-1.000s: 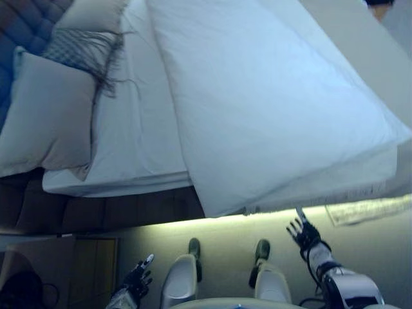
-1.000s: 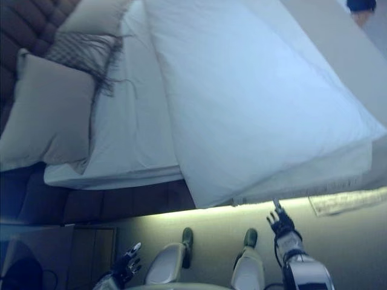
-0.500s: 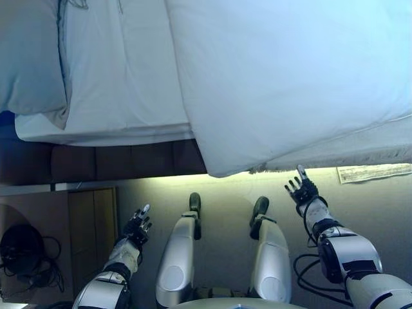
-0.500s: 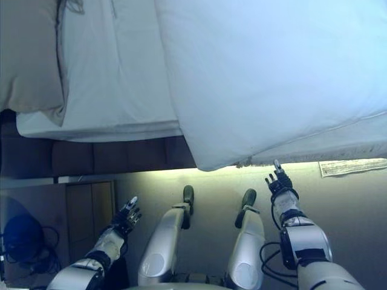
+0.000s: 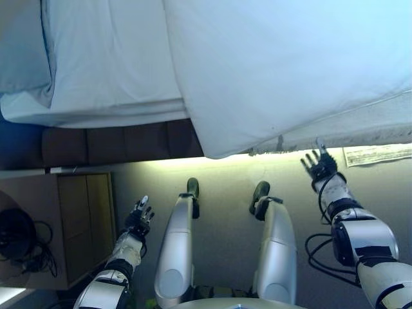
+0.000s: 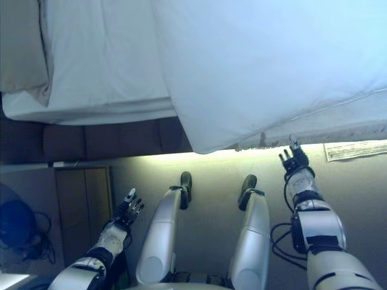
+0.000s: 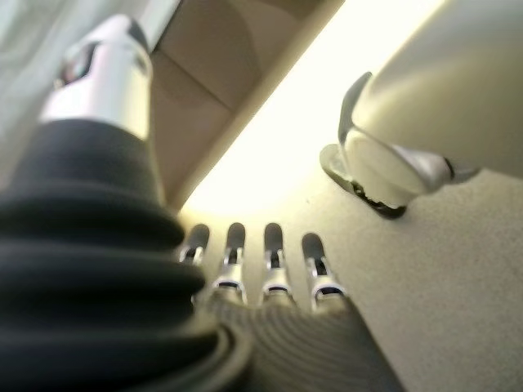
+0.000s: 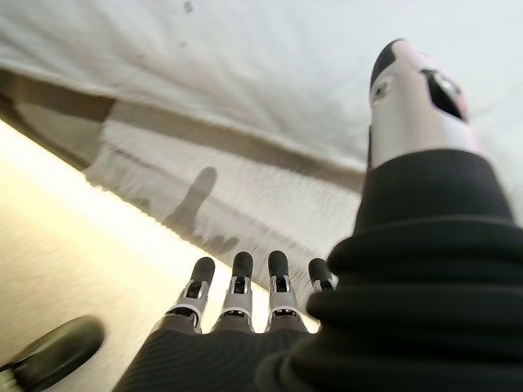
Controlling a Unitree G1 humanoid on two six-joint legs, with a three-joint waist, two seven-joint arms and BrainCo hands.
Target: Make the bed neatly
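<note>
A white duvet (image 5: 283,64) covers the bed's right part; its near corner (image 5: 215,151) hangs over the bed's side. To its left lies the bare white sheet (image 5: 109,58) and a grey pillow (image 5: 19,45) at the far left. My right hand (image 5: 318,164) is open, fingers straight, just below the fringed edge (image 8: 155,196) of the bed cover, not touching it. My left hand (image 5: 138,215) is open and empty, low near the floor, away from the bed.
The dark bed base (image 5: 109,145) runs under the mattress, with a lit strip along the floor. A wooden nightstand (image 5: 71,219) stands at the left beside my left hand. A pale mat (image 5: 376,154) lies on the floor at the right.
The camera has tilted down, so the bed has shifted up in view. My right hand has come down and moved right, closer to the bed cover's hanging edge. My left hand stays low.
</note>
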